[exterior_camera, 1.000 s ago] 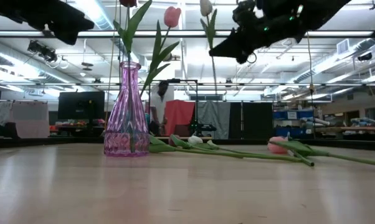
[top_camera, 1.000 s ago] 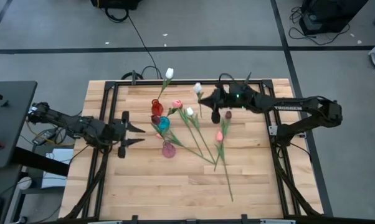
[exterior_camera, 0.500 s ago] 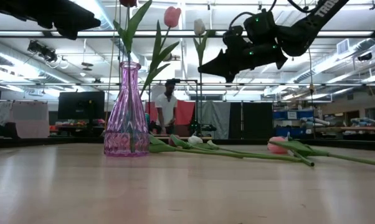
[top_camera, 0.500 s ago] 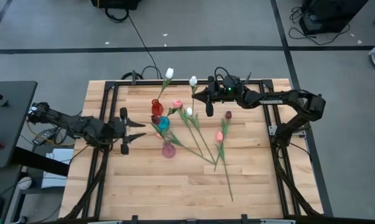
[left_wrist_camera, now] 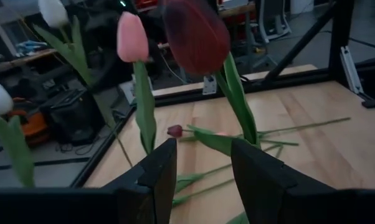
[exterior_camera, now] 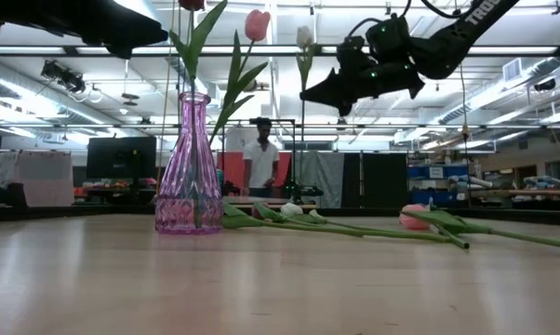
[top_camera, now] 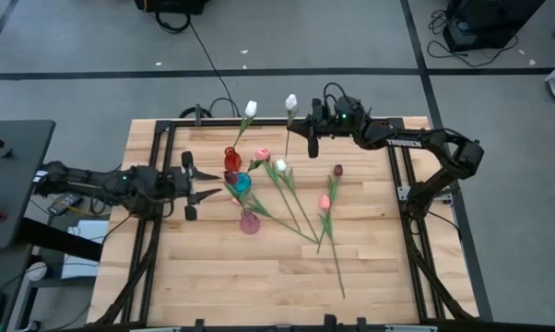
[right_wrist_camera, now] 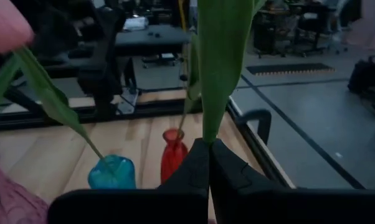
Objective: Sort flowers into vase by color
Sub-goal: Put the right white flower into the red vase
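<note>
Right gripper (top_camera: pixel 307 128) is clamped on the stem of a white tulip (top_camera: pixel 291 101), holding it above the far edge of the table (top_camera: pixel 259 277), right of centre. In the right wrist view you can see the fingers (right_wrist_camera: pixel 194 168) pressed together around the green stem, whose leaf rises straight up from them. The low view confirms that the stem hangs close to upright, bud on top.

Note the relation that governs the coming move: the red vase (top_camera: pixel 232 158) stands toward the table's left edge from the held tulip and slightly nearer the front, with the blue vase (top_camera: pixel 242 183) and the pink vase (top_camera: pixel 249 221) lined up further toward the front edge. The red vase carries a white bud (top_camera: pixel 251 109), so you should judge it the likely destination. Keep the stem's long axis vertical while you carry it leftward over the neck.

Left gripper (top_camera: pixel 204 183) waits with its fingers apart near the left edge, just beside the vases. Several loose tulips (top_camera: pixel 296 207) lie flat at the table's centre.
</note>
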